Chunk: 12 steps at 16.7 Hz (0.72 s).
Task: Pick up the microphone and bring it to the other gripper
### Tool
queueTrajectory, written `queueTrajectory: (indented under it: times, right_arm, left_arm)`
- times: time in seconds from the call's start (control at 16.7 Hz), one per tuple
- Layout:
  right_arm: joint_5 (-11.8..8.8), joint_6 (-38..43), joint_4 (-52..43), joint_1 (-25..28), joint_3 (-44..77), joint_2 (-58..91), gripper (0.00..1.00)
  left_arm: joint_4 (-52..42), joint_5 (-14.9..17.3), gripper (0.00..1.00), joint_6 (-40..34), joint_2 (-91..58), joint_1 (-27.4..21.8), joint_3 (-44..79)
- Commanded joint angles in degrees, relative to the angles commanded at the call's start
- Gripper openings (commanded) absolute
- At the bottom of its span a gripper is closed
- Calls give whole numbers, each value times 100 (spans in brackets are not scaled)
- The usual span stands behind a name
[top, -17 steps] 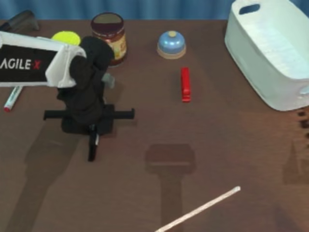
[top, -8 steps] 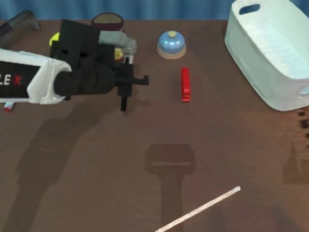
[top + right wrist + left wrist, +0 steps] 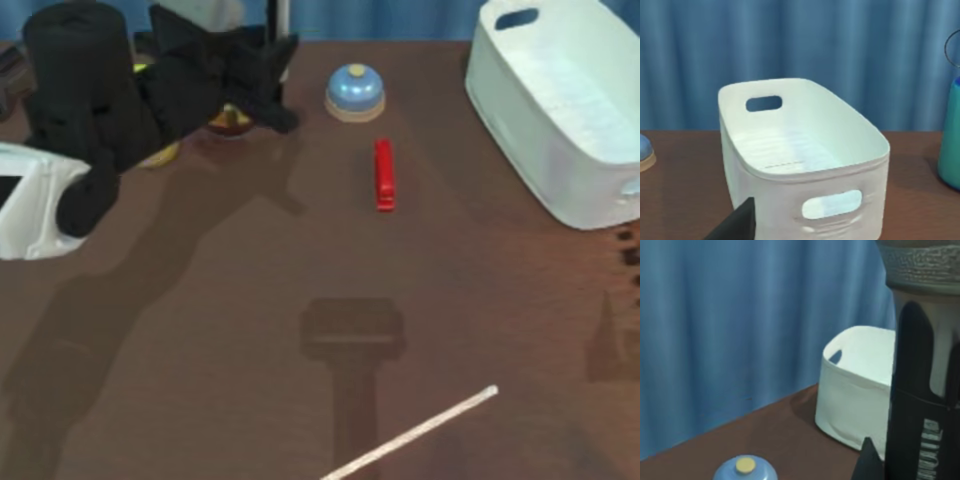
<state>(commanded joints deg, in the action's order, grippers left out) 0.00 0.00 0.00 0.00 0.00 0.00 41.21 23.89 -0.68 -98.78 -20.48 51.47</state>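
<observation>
My left gripper (image 3: 268,88) is raised high over the back left of the table, shut on the microphone (image 3: 920,410). In the left wrist view the microphone stands upright, close to the camera. Its silver-grey mesh head (image 3: 920,262) is on top, and its black handle runs down beside one black finger (image 3: 869,465). In the top view the arm and gripper hide most of it. My right gripper (image 3: 742,220) shows only one black finger in its wrist view, set wide to the side and holding nothing. It faces the white basket and lies outside the top view.
A white basket (image 3: 560,110) fills the back right. A blue bell (image 3: 354,90) and a red stapler (image 3: 384,174) lie mid-back. A jar (image 3: 228,120) sits under the left gripper. A pale stick (image 3: 410,433) lies at the front. A teal bottle (image 3: 950,135) stands beside the basket.
The left arm has lifted the microphone off the table and swung it up and back. The gripper has turned from pointing down to pointing sideways.
</observation>
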Motion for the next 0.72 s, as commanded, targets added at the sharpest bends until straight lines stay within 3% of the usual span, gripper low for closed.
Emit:
queueTrajectory:
  times: [0.18, 0.48, 0.6, 0.72]
  right_arm:
    - [0, 0, 0, 0, 0, 0, 100]
    - [0, 0, 0, 0, 0, 0, 100]
    - [0, 0, 0, 0, 0, 0, 100]
    - [0, 0, 0, 0, 0, 0, 100]
  left_arm:
    - [434, 181, 0, 158, 250, 29, -149]
    - [445, 178, 0, 169, 246, -1, -129]
    - [440, 89, 0, 167, 299, -86, -152]
    - [425, -200, 0, 163, 465, -340, -224]
